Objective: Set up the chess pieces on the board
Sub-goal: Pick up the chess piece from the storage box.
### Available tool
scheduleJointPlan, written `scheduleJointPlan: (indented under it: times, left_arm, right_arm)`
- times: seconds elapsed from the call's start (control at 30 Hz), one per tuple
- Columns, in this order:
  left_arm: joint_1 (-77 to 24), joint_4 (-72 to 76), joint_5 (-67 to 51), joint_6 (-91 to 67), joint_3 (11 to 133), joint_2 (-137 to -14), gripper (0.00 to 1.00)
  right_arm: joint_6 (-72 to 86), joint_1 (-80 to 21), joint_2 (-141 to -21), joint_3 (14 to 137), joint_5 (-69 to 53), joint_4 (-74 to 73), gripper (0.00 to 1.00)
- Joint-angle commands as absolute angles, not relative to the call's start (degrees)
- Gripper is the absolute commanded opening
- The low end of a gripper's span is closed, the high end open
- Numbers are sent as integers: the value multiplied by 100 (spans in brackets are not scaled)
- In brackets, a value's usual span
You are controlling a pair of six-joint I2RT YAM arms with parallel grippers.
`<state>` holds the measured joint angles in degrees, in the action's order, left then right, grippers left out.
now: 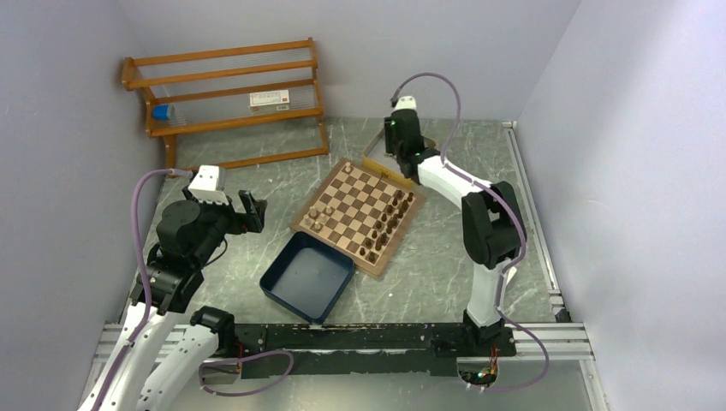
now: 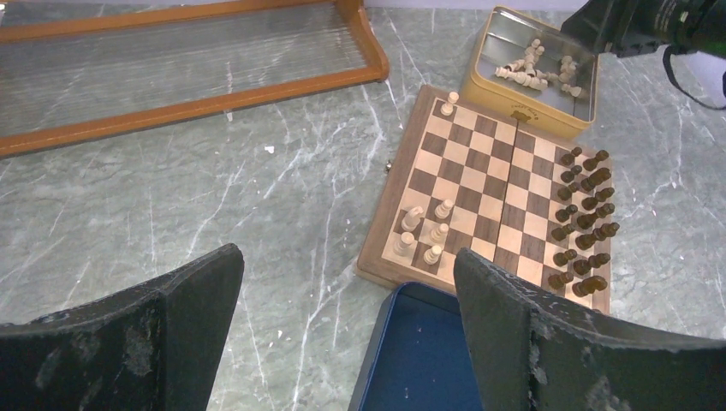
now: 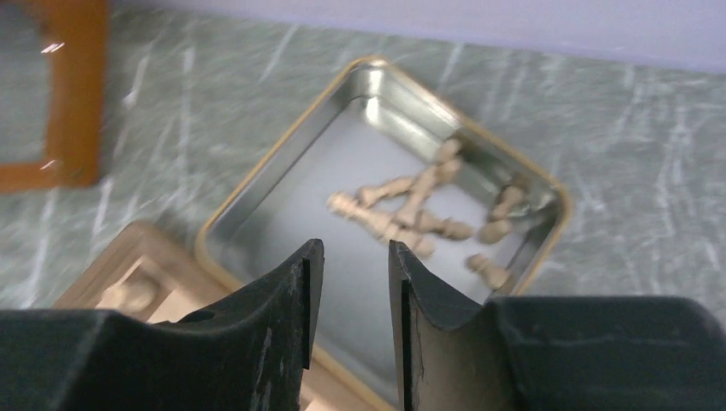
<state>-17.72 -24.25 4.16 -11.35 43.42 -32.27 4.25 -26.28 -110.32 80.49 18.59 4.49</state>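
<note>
Your right gripper (image 3: 353, 257), slightly parted and empty, hovers over the tin (image 3: 257, 201) at the board's (image 2: 501, 197) one o'clock, seeking light pieces (image 3: 402, 214); left gripper (image 2: 347, 255) spread wide.

Right wrist view was blurred; tin (image 3: 291, 231) had its near corner hidden behind the right gripper (image 3: 354, 248), board (image 3: 111, 265) mostly cut off. From above, chess pieces (image 1: 385, 224) too small to tell kinds. Blue tray (image 2: 419, 351) ran off bottom edge, left wrist view

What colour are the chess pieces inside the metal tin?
The pieces are light tan, clearest in the right wrist view.
</note>
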Motion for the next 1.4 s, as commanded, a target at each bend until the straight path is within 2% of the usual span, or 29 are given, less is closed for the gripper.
scheduleJointPlan:
  times: [0.0,0.17,0.63,1.37]
  left_arm:
    - [-1731,-2303,250,-1135,4307,-3164,97]
    - [-1731,-2302,266,-1138,4306,-3173,97]
    - [-1731,-2330,292,-1139,4315,-3141,97]
    - [-1731,-2329,280,-1141,4315,-3138,97]
  right_arm:
    - [424,-2067,-11541,8558,1805,256,36]
    - [509,-1720,-12125,9078,1750,206,31]
    - [833,-1644,-13209,10011,2086,362,33]
    - [941,-1644,-13813,10520,2484,301,28]
